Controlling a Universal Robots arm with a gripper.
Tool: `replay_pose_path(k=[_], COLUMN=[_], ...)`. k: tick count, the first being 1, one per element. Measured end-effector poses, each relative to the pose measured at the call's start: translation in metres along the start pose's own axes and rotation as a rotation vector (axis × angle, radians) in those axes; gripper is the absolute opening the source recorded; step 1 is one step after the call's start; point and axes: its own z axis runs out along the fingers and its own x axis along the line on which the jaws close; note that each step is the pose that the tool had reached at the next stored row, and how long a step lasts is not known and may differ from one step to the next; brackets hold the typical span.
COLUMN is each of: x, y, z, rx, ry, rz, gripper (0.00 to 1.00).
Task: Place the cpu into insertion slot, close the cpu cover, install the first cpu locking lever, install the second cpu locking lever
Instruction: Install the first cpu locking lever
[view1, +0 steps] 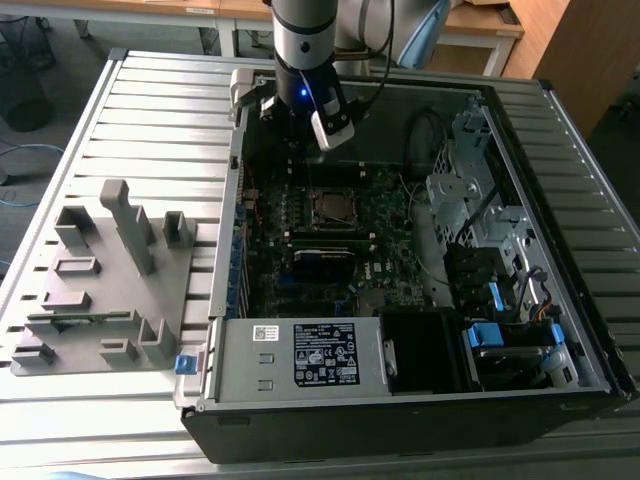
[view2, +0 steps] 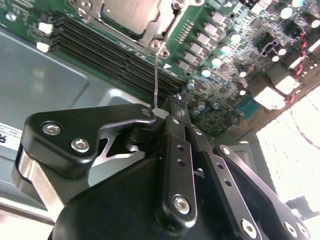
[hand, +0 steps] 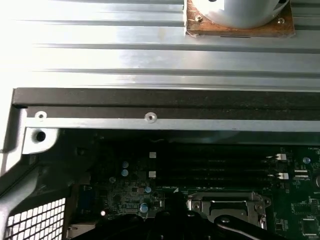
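In insertion slot (view1: 313, 210): cpu (view2: 131, 11) | cpu cover (view2: 167, 25) closed | inside computer case (view1: 400, 425)

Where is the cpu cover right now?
In the exterior view, the thin square silvery metal cpu cover sits mid-board, beside the long black slots.

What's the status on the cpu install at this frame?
Gripper over board, close to cpu. Chip seated, cpu cover down over it. Thin locking lever looks raised, unlatched, tip at gripper. Nothing else in the way.
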Motion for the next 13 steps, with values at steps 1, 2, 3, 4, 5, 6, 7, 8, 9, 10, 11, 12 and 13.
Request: replay_pose_path(k=[1, 2, 3, 4, 5, 6, 7, 8, 9, 10, 11, 12, 13], x=[-0.0019, -0.0037, -0.0055, -0.0074, -0.0092, -0.0109, -0.0124, -0.0139, -0.0153, -0.0165, -0.0176, -0.0188, -0.0199], y=[0.0, 0.0, 0.0, 0.0, 0.0, 0.0, 0.0, 0.0, 0.0, 0.0, 0.0, 0.0, 0.0], z=[0.0, 0.0001, 0.0001, 0.0002, 0.0002, 0.0003, 0.0003, 0.0003, 0.0004, 0.0004, 0.0004, 0.0004, 0.0005], rx=[-0.0002, -0.0004, -0.0008, -0.001, -0.0011, -0.0012, -0.0013, -0.0013, -0.0013, -0.0012, -0.0012, -0.0013, -0.0013], ry=[0.0, 0.0, 0.0, 0.0, 0.0, 0.0, 0.0, 0.0, 0.0001, 0.0001, 0.0001, 0.0001, 0.0], rz=[0.0, 0.0, 0.0, 0.0, 0.0, 0.0, 0.0, 0.0, 0.0, 0.0, 0.0, 0.0, 0.0], gripper=[0.11, 0.11, 0.11, 0.11, 0.11, 0.11, 0.11, 0.11, 0.11, 0.11, 0.11, 0.11, 0.11])
